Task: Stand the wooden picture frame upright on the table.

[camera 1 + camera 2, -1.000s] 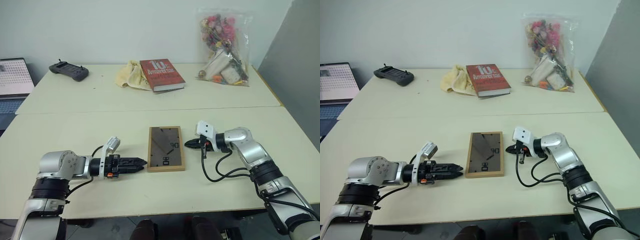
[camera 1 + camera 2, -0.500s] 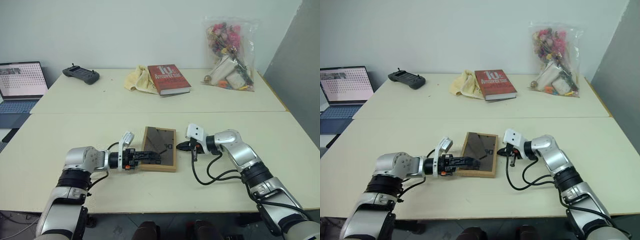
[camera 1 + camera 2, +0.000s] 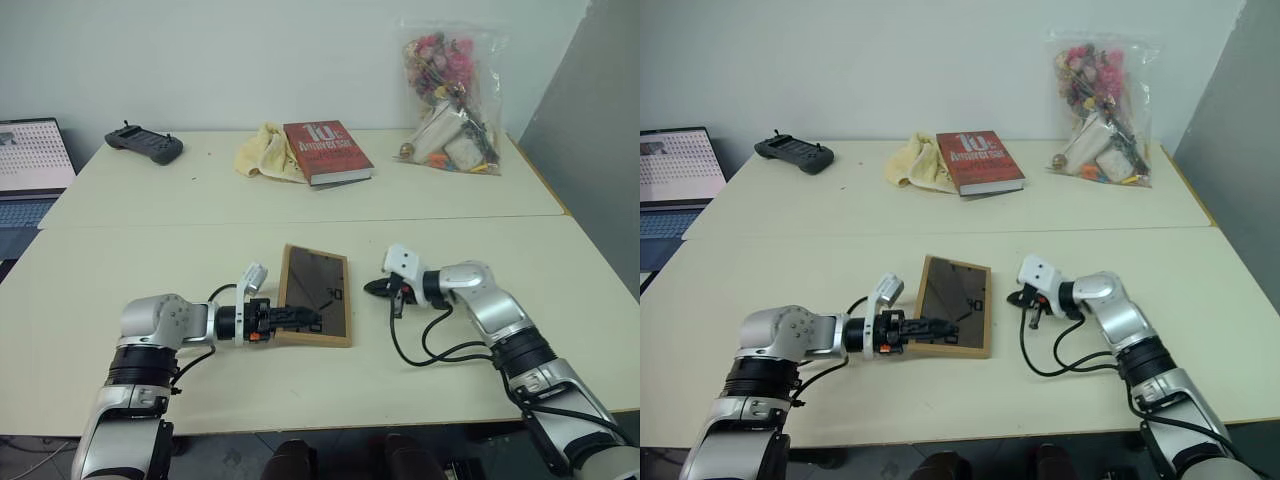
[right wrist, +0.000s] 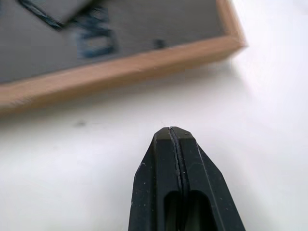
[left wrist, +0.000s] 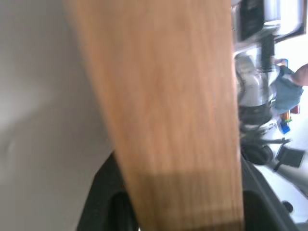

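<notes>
The wooden picture frame (image 3: 318, 292) lies on the table (image 3: 200, 250) with its dark back panel facing up, its left side raised a little off the top. My left gripper (image 3: 305, 318) comes in from the left and is shut on the frame's near-left edge; the light wood edge (image 5: 163, 96) runs between its black fingers. My right gripper (image 3: 370, 287) is shut with nothing in it and points at the frame's right edge (image 4: 120, 72), a small gap away from it.
At the back of the table lie a red book (image 3: 322, 150), a yellow cloth (image 3: 260, 152) and a black controller (image 3: 143, 144). A plastic bag of flowers (image 3: 445, 95) stands at the back right. A laptop (image 3: 25, 170) sits beyond the table's left edge.
My left gripper moved right from beside the frame onto its left edge and closed on it. The frame turned slightly and its left side rose. My right gripper stayed shut beside the frame.
</notes>
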### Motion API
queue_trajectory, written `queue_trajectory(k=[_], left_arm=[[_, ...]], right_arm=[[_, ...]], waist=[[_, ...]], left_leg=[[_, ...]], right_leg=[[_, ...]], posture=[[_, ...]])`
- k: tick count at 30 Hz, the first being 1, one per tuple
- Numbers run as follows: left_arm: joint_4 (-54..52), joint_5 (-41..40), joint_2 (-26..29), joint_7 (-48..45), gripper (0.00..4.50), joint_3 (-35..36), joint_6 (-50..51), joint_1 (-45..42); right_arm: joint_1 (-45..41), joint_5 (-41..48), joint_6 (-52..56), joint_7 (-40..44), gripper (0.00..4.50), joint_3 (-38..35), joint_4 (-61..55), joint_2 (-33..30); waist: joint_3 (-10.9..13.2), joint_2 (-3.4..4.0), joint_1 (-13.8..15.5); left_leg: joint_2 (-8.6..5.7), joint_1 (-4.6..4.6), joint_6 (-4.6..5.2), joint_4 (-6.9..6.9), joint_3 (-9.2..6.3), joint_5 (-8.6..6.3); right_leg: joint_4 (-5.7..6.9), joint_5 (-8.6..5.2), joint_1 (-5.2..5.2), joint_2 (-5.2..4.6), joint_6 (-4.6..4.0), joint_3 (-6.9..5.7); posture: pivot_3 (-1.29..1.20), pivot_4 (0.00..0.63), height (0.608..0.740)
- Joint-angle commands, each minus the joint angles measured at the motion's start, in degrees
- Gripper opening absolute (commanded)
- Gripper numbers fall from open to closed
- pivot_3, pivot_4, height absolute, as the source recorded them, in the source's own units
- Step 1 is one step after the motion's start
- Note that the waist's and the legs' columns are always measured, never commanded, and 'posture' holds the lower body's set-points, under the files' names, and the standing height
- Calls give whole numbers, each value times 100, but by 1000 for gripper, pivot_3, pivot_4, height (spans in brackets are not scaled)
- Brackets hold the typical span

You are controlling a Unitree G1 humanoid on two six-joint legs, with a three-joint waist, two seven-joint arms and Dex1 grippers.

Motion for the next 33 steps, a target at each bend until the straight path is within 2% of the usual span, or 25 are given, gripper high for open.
queue_trajectory(k=[1, 3, 4, 9, 10, 12, 16, 22, 28, 33], left_arm=[[-789, -606, -392, 624, 1116, 949, 523, -546], [-1052, -676, -534, 910, 1115, 1150, 582, -705], [-1131, -703, -589, 1017, 1115, 1231, 590, -762], [-1253, -870, -829, 1497, 1115, 1647, 627, -1044], [-1271, -888, -825, 1544, 1115, 1660, 618, -1071], [-1313, -911, -783, 1594, 1115, 1622, 564, -1090], [-1292, -877, -696, 1701, 1115, 1523, 392, -1117], [-1357, -970, -656, 1733, 1115, 1399, 330, -1085], [-1304, -948, -595, 1764, 1115, 1339, 228, -1046], [-1199, -970, -542, 1827, 1115, 1473, 329, -952]], right_arm=[[-644, 564, 609, 27, 0, -639, -463, -126], [-1044, 976, 1187, 4, 349, -959, -565, -74], [-1223, 1237, 1532, 59, 352, -1079, -666, -31], [-1996, 2315, 2836, 231, 1498, -1459, -1039, 210], [-2078, 2376, 2898, 237, 1633, -1453, -1046, 226], [-2199, 2514, 3009, 233, 2252, -1468, -999, 283], [-2263, 2655, 3085, 171, 3153, -1342, -1005, 462], [-2428, 2253, 2572, -169, 4440, -903, -612, 972], [-2456, 2325, 2430, -30, 4440, -721, -846, 1247], [-2146, 3064, 3156, 482, 4440, -936, -1637, 852]], waist=[[7, -8, -2], [10, -11, -13], [10, -11, -41], [10, -11, -88], [10, -12, -88], [10, -12, -74], [11, -12, -52], [11, -12, -64], [11, -12, -66], [12, -13, -36]], left_leg=[[0, -5, 0, 0, 0, 0], [0, -23, -4, 2, 1, 2], [1, -38, -11, 5, 0, 6], [10, -46, -29, 4, 0, 16], [10, -47, -28, 4, 0, 16], [10, -49, -28, 3, 1, 16], [6, -55, -28, 3, 4, 16], [3, -56, -28, 3, 3, 16], [3, -72, -31, 3, 3, 17], [0, -79, -31, 4, 1, 17]], right_leg=[[0, 0, -6, 0, 0, -1], [5, 3, -24, 0, -1, 0], [8, 7, -39, 1, -3, -1], [-2, 7, -47, 11, -4, 3], [-3, 7, -49, 11, -4, 4], [-5, 7, -50, 11, -4, 4], [-2, 8, -51, 3, -4, 1], [0, 8, -56, 1, -4, 1], [3, 9, -74, 1, -4, 2], [-1, 9, -76, -2, -4, -1]], posture=[[0, 150, 740], [0, 150, 740], [0, 150, 740], [0, 150, 740], [0, 150, 740], [0, 150, 740], [0, 150, 740], [0, 150, 740], [0, 150, 740], [0, 150, 740]])
